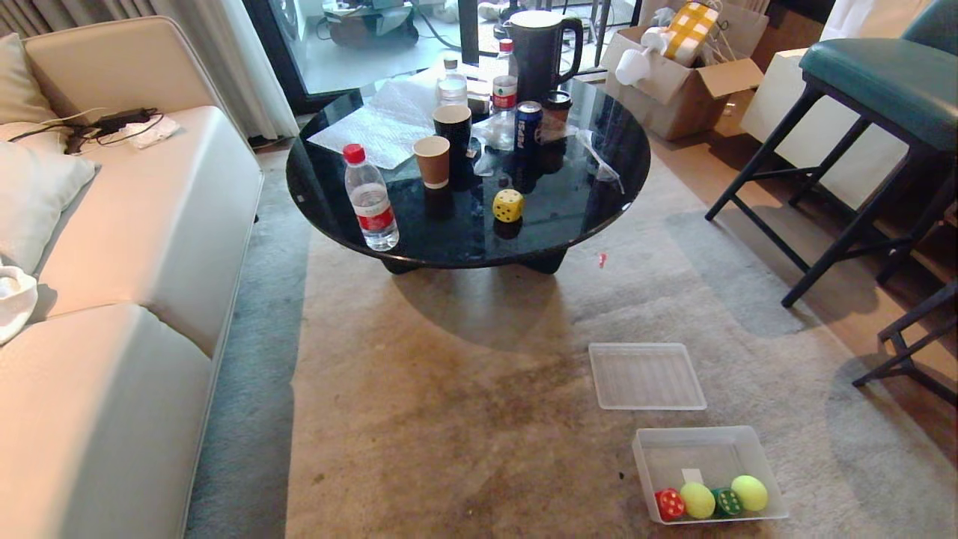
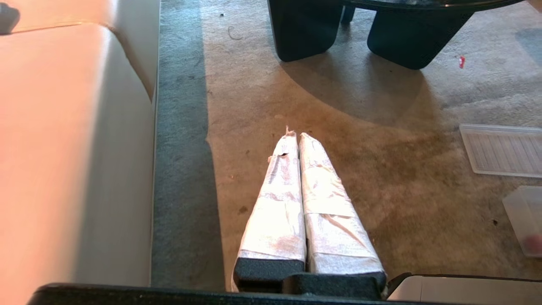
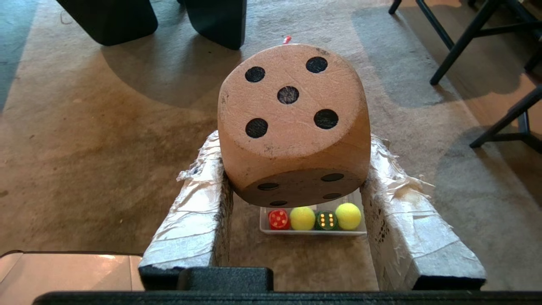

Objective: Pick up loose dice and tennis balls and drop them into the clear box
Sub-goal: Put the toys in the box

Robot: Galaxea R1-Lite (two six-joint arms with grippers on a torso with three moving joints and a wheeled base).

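Note:
My right gripper (image 3: 294,144) is shut on a tan die (image 3: 292,110) with black dots, held above the carpet. Below it on the floor stands the clear box (image 3: 313,232), holding a red die (image 3: 279,219), a green die (image 3: 326,220) and two tennis balls (image 3: 302,218) (image 3: 348,215). In the head view the clear box (image 1: 703,449) is on the carpet at the lower right. A yellow die (image 1: 508,205) sits on the round black table (image 1: 584,217). My left gripper (image 2: 298,136) is shut on nothing, over bare carpet. Neither arm shows in the head view.
The box's flat ribbed lid (image 1: 646,376) lies on the carpet just beyond the box. The table carries a water bottle (image 1: 370,198), paper cups (image 1: 432,161), a can and a jug. A sofa (image 1: 135,247) runs along the left; stool legs (image 1: 838,224) stand to the right.

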